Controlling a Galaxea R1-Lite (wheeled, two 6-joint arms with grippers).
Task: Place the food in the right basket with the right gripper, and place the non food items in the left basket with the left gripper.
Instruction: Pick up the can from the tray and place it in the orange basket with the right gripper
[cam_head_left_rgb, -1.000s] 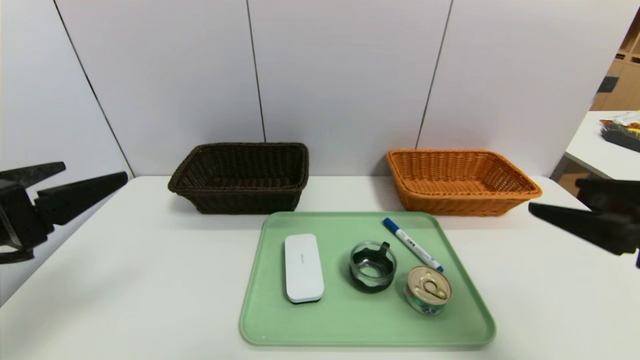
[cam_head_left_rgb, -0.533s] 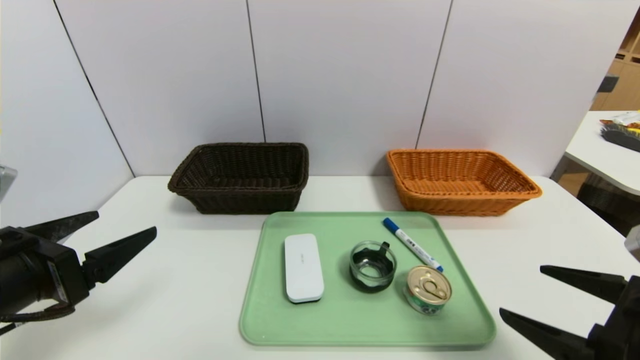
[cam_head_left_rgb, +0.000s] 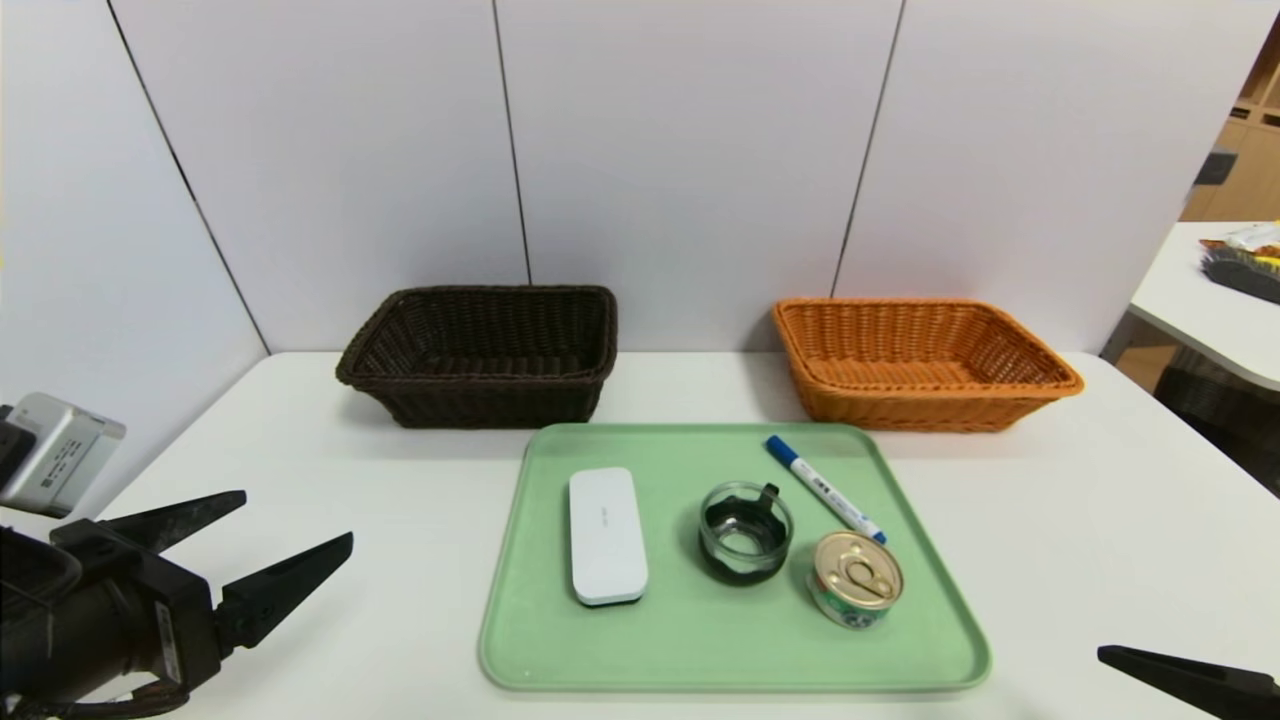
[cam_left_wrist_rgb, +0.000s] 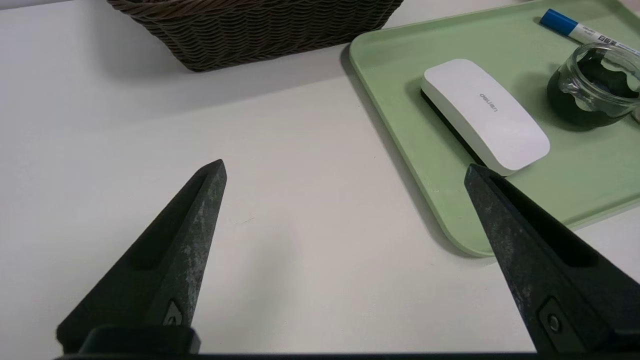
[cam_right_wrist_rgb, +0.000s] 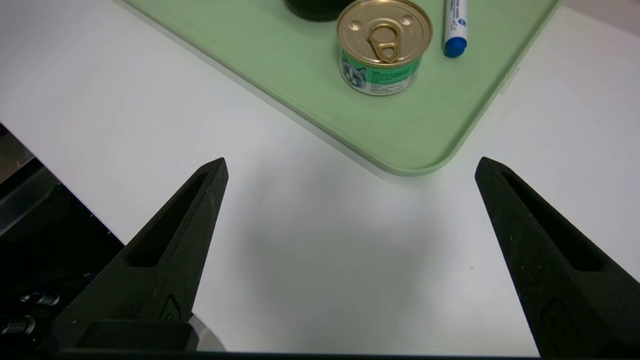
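Observation:
On the green tray (cam_head_left_rgb: 700, 640) lie a white case (cam_head_left_rgb: 606, 535) (cam_left_wrist_rgb: 485, 112), a glass jar with a black insert (cam_head_left_rgb: 745, 531) (cam_left_wrist_rgb: 595, 85), a white marker with a blue cap (cam_head_left_rgb: 824, 488) (cam_right_wrist_rgb: 456, 22) and a gold-lidded tin can (cam_head_left_rgb: 855, 579) (cam_right_wrist_rgb: 384, 46). The dark brown left basket (cam_head_left_rgb: 485, 352) and the orange-tan right basket (cam_head_left_rgb: 915, 360) stand empty behind the tray. My left gripper (cam_head_left_rgb: 295, 522) (cam_left_wrist_rgb: 345, 170) is open over bare table left of the tray. My right gripper (cam_right_wrist_rgb: 350, 165) is open near the tray's front right corner; only one fingertip (cam_head_left_rgb: 1110, 655) shows in the head view.
White wall panels rise right behind both baskets. The table's front edge (cam_right_wrist_rgb: 60, 165) lies close beside my right gripper, with dark machinery below it. A second table (cam_head_left_rgb: 1210, 300) with clutter stands off to the far right.
Both arms have come down and toward the table's front. The left gripper now hovers low beside the tray; the right one has dropped almost out of the head view. Nothing on the tray moved.

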